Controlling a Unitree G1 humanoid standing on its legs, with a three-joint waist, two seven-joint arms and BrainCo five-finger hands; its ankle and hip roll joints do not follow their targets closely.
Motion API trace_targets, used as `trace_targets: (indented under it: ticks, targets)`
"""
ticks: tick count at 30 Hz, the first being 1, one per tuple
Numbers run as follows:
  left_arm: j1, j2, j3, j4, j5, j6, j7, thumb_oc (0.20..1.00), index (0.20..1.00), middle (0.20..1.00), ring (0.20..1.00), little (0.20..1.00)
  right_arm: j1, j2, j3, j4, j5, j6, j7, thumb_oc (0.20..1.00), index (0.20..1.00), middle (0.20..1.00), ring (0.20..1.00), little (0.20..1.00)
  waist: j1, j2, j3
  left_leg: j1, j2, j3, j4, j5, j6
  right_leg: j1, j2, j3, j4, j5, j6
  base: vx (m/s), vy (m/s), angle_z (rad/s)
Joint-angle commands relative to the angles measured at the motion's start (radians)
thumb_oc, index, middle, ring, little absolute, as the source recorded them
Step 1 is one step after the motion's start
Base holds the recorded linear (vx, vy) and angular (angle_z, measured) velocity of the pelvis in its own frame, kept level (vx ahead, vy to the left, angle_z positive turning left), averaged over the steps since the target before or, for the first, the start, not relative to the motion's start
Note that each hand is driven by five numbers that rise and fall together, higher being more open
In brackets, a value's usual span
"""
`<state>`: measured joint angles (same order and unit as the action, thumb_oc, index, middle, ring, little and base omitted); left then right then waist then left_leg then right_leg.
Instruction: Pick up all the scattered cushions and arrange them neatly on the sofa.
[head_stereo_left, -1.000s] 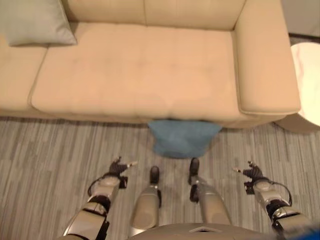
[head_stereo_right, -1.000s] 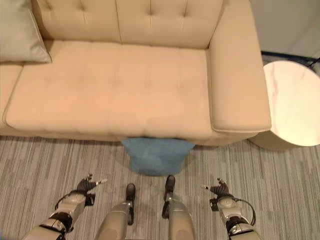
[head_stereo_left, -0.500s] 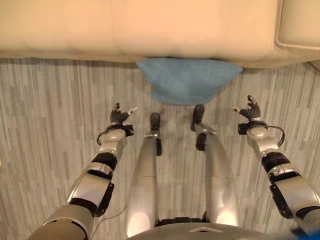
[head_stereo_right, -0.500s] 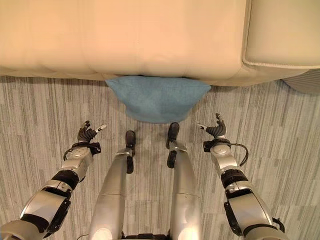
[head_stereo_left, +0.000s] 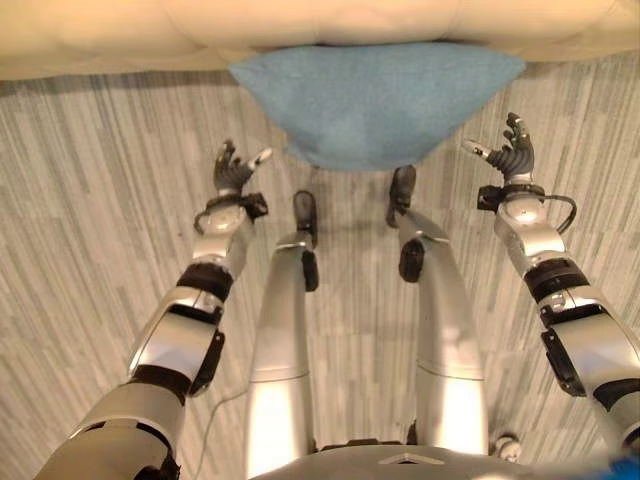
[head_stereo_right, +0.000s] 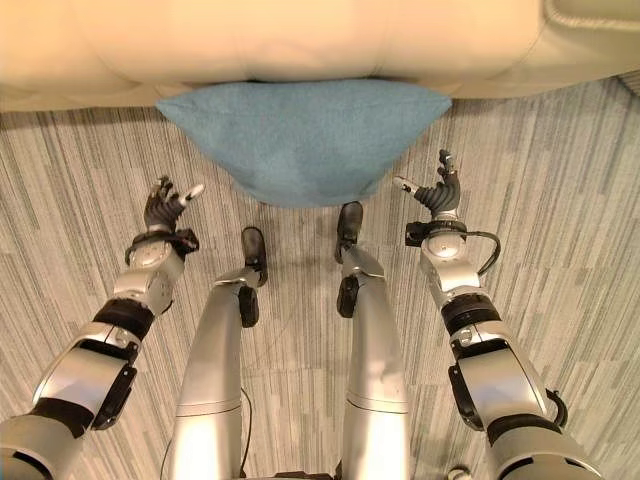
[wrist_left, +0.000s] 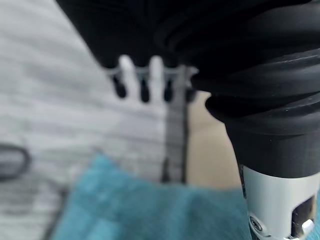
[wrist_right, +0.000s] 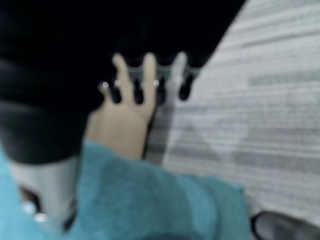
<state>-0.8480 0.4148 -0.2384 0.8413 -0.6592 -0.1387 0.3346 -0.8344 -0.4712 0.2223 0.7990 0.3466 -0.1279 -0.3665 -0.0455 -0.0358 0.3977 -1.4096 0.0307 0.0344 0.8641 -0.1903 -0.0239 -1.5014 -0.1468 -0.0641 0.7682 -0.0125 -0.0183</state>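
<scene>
Spanning the far edge, the cream upholstered sofa (head_stereo_right: 300, 40) stands on grey striped plank-pattern flooring (head_stereo_right: 560, 200); against its base lies a blue fabric cushion (head_stereo_right: 305, 135) — not yet lifted. Flanking it, left hand (head_stereo_right: 163, 207) and right hand (head_stereo_right: 440, 192) hover apart, fingers loosely spread, holding nothing.

Far edge of the blue cushion (head_stereo_right: 305, 135) against the sofa (head_stereo_right: 300, 45).
</scene>
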Motion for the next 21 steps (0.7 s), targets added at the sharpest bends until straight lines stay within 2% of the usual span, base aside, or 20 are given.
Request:
trace_targets:
  ticks: [1, 12, 16, 18, 21]
  targets:
    - [0.090, 0.012, -0.006, 0.019, -0.033, -0.042, 0.035, 1.000, 1.000, 1.000, 1.000, 1.000, 0.065, -0.010, 0.037, -0.029, 0.032, -0.052, -0.012, 1.000, 1.000, 1.000, 1.000, 1.000, -0.018, 0.040, -0.122, 0.000, -0.029, -0.046, -0.105, 0.074, -0.009, 0.041, -0.004, 0.057, 0.063, -0.129, 0.088, 0.00, 0.000, 0.00]
    - [-0.073, 0.011, -0.105, 0.006, -0.001, -0.030, 0.054, 1.000, 1.000, 1.000, 1.000, 1.000, -0.119, -0.007, 0.113, 0.002, 0.058, -0.048, -0.007, 1.000, 1.000, 1.000, 1.000, 1.000, -0.016, 0.036, -0.124, -0.087, -0.041, -0.041, -0.068, 0.064, 0.005, -0.046, -0.005, 0.063, 0.094, -0.126, 0.102, 0.01, 0.004, 0.00]
    - [-0.163, -0.058, -0.176, 0.021, 0.016, -0.021, 0.062, 1.000, 1.000, 1.000, 1.000, 1.000, -0.233, 0.074, 0.188, 0.051, 0.067, -0.037, -0.001, 1.000, 1.000, 1.000, 1.000, 1.000, -0.008, 0.034, -0.107, -0.118, -0.049, -0.043, -0.045, 0.066, 0.009, -0.067, -0.007, 0.059, 0.104, -0.118, 0.103, 0.02, 0.001, 0.04]
    - [-0.206, -0.110, -0.204, 0.021, 0.025, -0.025, 0.078, 1.000, 1.000, 1.000, 1.000, 1.000, -0.271, 0.150, 0.216, 0.059, 0.071, -0.037, -0.006, 1.000, 1.000, 1.000, 1.000, 1.000, -0.001, 0.036, -0.097, -0.125, -0.053, -0.046, -0.037, 0.071, 0.011, -0.068, -0.006, 0.048, 0.105, -0.113, 0.103, 0.00, 0.000, 0.00]
    - [-0.216, -0.129, -0.209, 0.015, 0.027, -0.029, 0.086, 1.000, 1.000, 1.000, 1.000, 1.000, -0.278, 0.192, 0.221, 0.057, 0.077, -0.043, -0.009, 1.000, 1.000, 1.000, 1.000, 1.000, 0.001, 0.037, -0.096, -0.129, -0.056, -0.047, -0.028, 0.073, 0.010, -0.068, -0.003, 0.045, 0.108, -0.113, 0.100, 0.00, 0.000, 0.00]
